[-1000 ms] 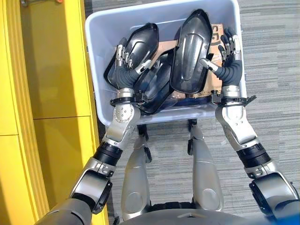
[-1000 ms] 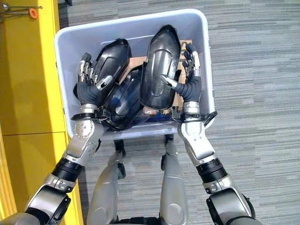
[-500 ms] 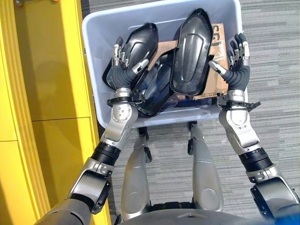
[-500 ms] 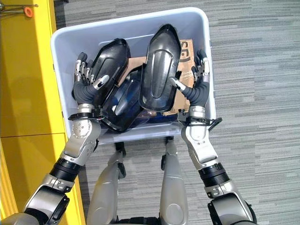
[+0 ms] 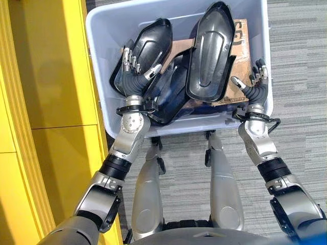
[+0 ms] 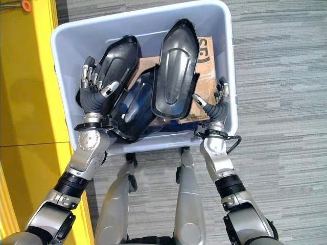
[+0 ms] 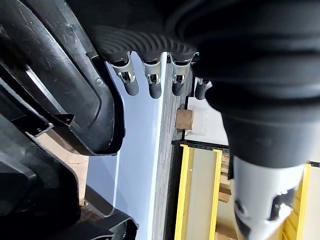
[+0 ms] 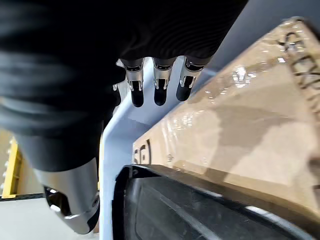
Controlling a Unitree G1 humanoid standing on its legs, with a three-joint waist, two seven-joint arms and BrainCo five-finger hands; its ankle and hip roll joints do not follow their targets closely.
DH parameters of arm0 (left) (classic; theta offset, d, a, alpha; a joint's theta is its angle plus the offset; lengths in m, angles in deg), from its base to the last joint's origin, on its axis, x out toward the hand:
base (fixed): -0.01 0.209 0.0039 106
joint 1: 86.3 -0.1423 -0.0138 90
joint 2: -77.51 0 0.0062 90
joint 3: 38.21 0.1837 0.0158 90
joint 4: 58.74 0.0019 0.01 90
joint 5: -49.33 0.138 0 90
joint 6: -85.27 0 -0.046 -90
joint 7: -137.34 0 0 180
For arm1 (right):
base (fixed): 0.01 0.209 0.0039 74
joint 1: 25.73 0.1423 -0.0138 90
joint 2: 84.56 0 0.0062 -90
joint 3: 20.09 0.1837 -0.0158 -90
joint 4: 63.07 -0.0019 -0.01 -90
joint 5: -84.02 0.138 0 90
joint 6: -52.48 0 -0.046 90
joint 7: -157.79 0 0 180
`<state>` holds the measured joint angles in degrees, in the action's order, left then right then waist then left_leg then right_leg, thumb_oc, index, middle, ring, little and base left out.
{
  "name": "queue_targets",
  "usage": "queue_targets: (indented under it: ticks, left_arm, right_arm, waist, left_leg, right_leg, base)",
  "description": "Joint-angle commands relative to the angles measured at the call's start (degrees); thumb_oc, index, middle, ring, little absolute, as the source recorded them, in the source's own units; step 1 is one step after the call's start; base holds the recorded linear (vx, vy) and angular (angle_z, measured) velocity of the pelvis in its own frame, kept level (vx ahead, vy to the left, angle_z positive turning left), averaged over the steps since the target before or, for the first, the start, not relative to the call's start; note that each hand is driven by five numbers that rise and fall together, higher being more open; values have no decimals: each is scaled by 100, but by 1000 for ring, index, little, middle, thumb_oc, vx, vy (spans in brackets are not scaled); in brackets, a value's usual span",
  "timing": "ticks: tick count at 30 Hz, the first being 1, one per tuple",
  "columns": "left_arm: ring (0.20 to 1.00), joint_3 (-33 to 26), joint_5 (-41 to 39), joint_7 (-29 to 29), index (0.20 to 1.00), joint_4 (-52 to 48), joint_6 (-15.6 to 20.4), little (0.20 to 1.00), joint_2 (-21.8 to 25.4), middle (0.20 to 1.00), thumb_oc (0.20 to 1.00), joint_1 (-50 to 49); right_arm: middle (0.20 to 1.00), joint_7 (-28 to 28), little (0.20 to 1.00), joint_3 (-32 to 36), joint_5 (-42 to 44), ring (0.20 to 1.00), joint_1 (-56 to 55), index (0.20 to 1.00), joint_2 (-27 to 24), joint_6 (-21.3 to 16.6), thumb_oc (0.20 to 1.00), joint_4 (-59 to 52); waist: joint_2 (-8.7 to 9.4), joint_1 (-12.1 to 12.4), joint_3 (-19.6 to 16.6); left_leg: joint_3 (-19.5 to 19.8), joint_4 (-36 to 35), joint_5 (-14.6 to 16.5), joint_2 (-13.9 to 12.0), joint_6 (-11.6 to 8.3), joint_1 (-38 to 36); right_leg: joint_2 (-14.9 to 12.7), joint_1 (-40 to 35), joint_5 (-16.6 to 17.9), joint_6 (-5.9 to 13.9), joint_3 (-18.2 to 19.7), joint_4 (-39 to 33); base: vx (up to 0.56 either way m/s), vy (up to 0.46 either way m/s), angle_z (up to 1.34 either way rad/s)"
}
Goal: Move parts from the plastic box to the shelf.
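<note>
A pale grey plastic box [image 5: 98,76] stands on the floor and holds several black moulded parts on a sheet of cardboard [image 5: 240,46]. A long part [image 5: 209,56] leans upright in the middle. A second part [image 5: 153,43] lies at the left over a third [image 5: 171,97]. My left hand [image 5: 134,69] is open inside the box, palm and thumb above the left part [image 7: 65,90], its fingers [image 7: 150,85] straight. My right hand [image 5: 254,84] is open by the box's right wall, fingers [image 8: 160,85] straight above the cardboard [image 8: 240,130], apart from the long part.
A yellow shelf unit [image 5: 51,102] stands close along the box's left side. Grey striped carpet [image 5: 296,102] lies to the right of the box and in front of it.
My right hand has moved down beside the long part, by the box's right wall. The left hand has stayed above the left part.
</note>
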<state>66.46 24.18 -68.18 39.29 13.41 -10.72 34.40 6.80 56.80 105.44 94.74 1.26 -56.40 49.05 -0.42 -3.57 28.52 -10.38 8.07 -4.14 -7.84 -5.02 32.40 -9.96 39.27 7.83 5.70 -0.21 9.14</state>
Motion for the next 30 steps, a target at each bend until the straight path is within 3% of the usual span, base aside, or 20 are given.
queue_targets:
  ticks: [1,19,30]
  left_arm:
    - [1000,-29,279,-121,1000,-386,294,1000,155,1000,1000,17]
    - [1000,-19,217,-203,1000,-458,294,1000,159,1000,1000,38]
    - [1000,54,198,-273,1000,-492,323,1000,181,1000,1000,168]
  right_arm:
    - [1000,-85,1000,70,119,1000,-57,1000,108,-175,1000,-275]
    - [1000,-165,1000,-238,182,1000,119,1000,234,-79,1000,67]
    - [1000,60,1000,-541,-265,1000,626,1000,303,298,1000,1090]
  waist:
    - [-97,97,-239]
    - [-42,170,-136]
    - [-8,294,25]
  left_leg:
    - [189,447,104,30,-117,381]
    - [363,544,107,119,-67,784]
    - [523,631,149,246,66,1023]
  right_leg:
    - [-126,19,-217,285,-82,516]
    - [-223,214,-159,304,-222,511]
    - [-257,292,-123,321,-261,503]
  base:
    - [0,0,0]
    - [2,10,3]
    - [7,31,4]
